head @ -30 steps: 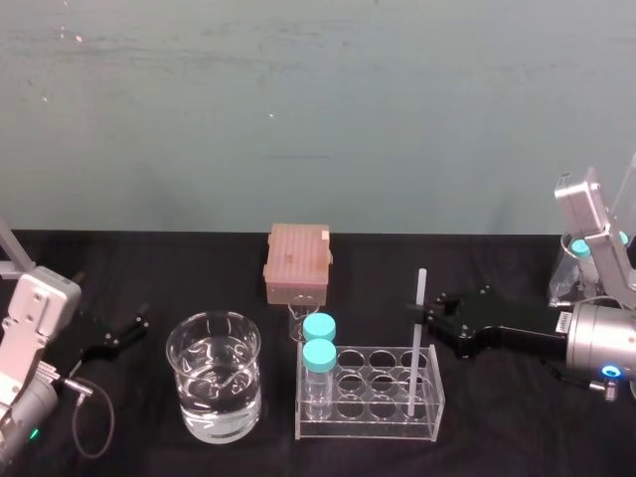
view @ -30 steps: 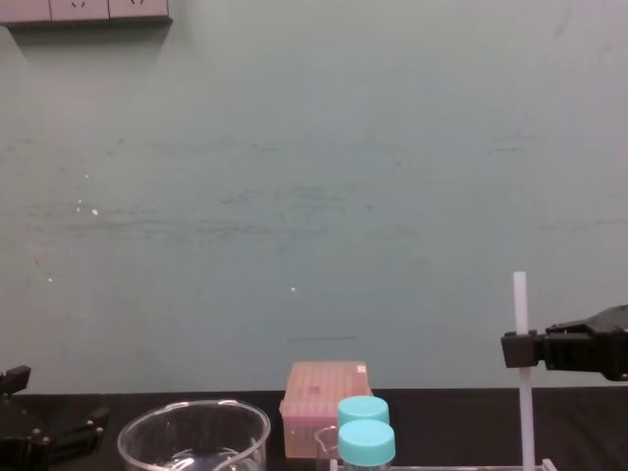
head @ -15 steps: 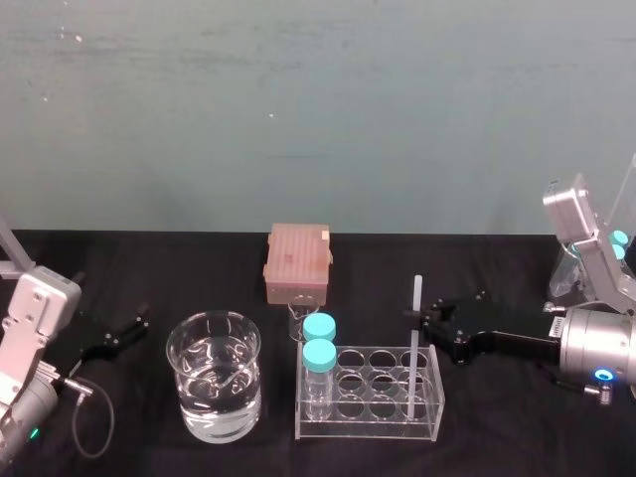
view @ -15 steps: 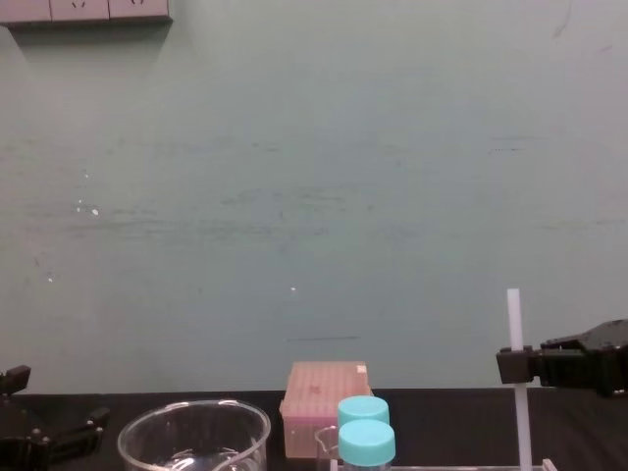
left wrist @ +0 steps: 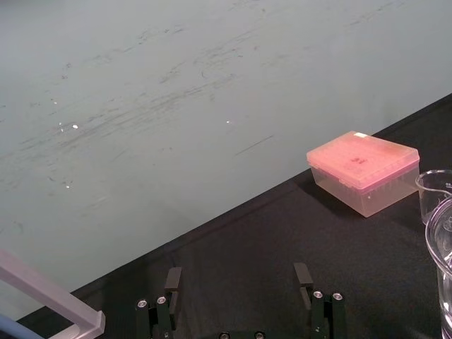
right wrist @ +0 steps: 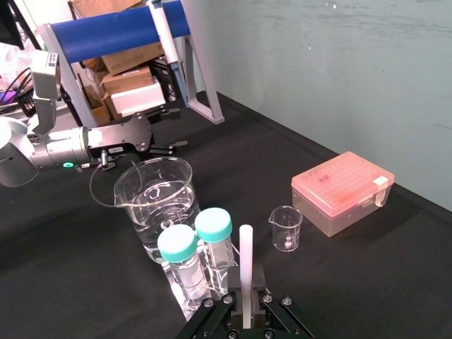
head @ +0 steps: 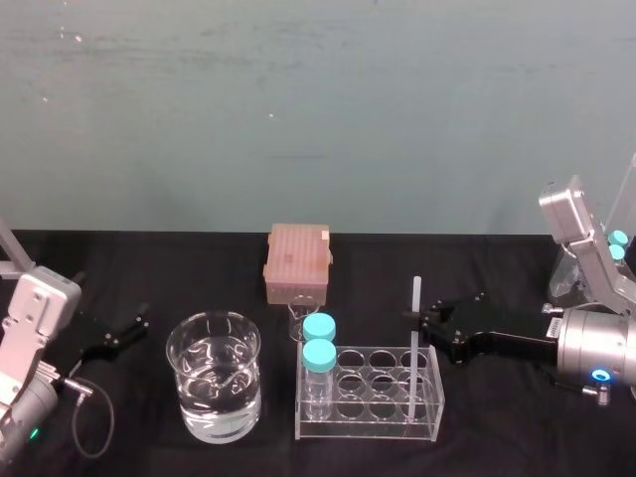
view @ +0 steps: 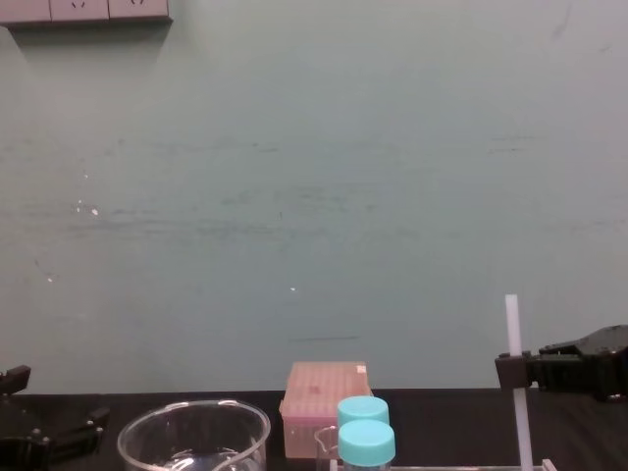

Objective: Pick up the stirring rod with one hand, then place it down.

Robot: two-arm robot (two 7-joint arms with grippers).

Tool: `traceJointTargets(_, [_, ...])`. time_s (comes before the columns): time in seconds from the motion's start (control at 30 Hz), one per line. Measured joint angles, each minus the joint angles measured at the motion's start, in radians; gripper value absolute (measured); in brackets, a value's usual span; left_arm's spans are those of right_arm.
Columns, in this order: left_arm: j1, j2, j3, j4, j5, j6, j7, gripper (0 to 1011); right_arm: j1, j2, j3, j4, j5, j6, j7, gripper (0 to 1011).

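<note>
The stirring rod [head: 413,328], thin, white and upright, stands with its lower part inside a well at the right end of the clear tube rack [head: 370,429]. My right gripper [head: 418,320] reaches in from the right and is shut on the rod's upper part. In the right wrist view the rod [right wrist: 245,263] rises from between the black fingers [right wrist: 257,277]. From the chest, the rod [view: 511,324] sticks up above the right gripper [view: 514,371]. My left gripper [head: 119,333] rests open at the far left, away from the rod; its fingers [left wrist: 173,278] hold nothing.
Two blue-capped bottles [head: 319,343] stand in the rack's left end. A large glass beaker of water [head: 214,376] sits left of the rack. Behind are a small beaker [head: 300,318] and a pink box [head: 296,260]. A clear stand [head: 568,273] is at the far right.
My right gripper has come down a little and slightly left with the rod, so the rod sits lower in the rack. The left arm has not moved.
</note>
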Motion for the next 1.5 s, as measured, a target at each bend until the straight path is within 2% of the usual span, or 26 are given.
traceJointTargets(0.13, [0.0,0.0,0.0,0.0,0.0,0.0,0.0,1005,0.0,0.0,0.0,0.0,0.0,0.0,0.0,68])
traceJointTargets(0.23, [0.0,0.0,0.0,0.0,0.0,0.0,0.0,1005,0.0,0.0,0.0,0.0,0.0,0.0,0.0,109])
traceJointTargets(0.27, [0.0,0.0,0.0,0.0,0.0,0.0,0.0,1005,0.0,0.001,0.0,0.0,0.0,0.0,0.0,171])
traceJointTargets(0.37, [0.0,0.0,0.0,0.0,0.0,0.0,0.0,1005,0.0,0.001,0.0,0.0,0.0,0.0,0.0,226])
traceJointTargets(0.4, [0.0,0.0,0.0,0.0,0.0,0.0,0.0,1005,0.0,0.001,0.0,0.0,0.0,0.0,0.0,286])
traceJointTargets(0.43, [0.0,0.0,0.0,0.0,0.0,0.0,0.0,1005,0.0,0.001,0.0,0.0,0.0,-0.001,0.0,298])
traceJointTargets(0.47, [0.0,0.0,0.0,0.0,0.0,0.0,0.0,1005,0.0,0.001,0.0,0.0,0.0,-0.001,0.0,370])
traceJointTargets(0.57, [0.0,0.0,0.0,0.0,0.0,0.0,0.0,1005,0.0,0.001,0.0,-0.001,0.0,-0.001,0.0,429])
traceJointTargets(0.6, [0.0,0.0,0.0,0.0,0.0,0.0,0.0,1005,0.0,0.001,0.0,-0.001,0.0,-0.001,0.0,489])
traceJointTargets(0.67, [0.0,0.0,0.0,0.0,0.0,0.0,0.0,1005,0.0,0.001,0.0,-0.001,0.0,-0.001,0.0,528])
traceJointTargets(0.73, [0.0,0.0,0.0,0.0,0.0,0.0,0.0,1005,0.0,0.001,0.0,-0.001,0.0,-0.001,0.0,613])
traceJointTargets(0.83, [0.0,0.0,0.0,0.0,0.0,0.0,0.0,1005,0.0,0.002,0.0,-0.001,0.0,-0.002,0.0,672])
traceJointTargets(0.9, [0.0,0.0,0.0,0.0,0.0,0.0,0.0,1005,0.0,0.002,0.0,-0.001,0.0,-0.002,0.0,769])
traceJointTargets(1.13, [0.0,0.0,0.0,0.0,0.0,0.0,0.0,1005,0.0,0.002,0.0,-0.002,0.001,-0.002,0.0,954])
traceJointTargets(1.23, [0.0,0.0,0.0,0.0,0.0,0.0,0.0,1005,0.0,0.002,0.0,-0.001,0.001,-0.002,0.0,1003])
traceJointTargets(1.4, [0.0,0.0,0.0,0.0,0.0,0.0,0.0,1005,-0.001,0.002,0.003,-0.002,0.005,-0.007,0.003,1003])
traceJointTargets(1.5, [0.0,0.0,0.0,0.0,0.0,0.0,0.0,1005,-0.005,0.002,0.019,-0.008,0.025,-0.02,0.016,1003])
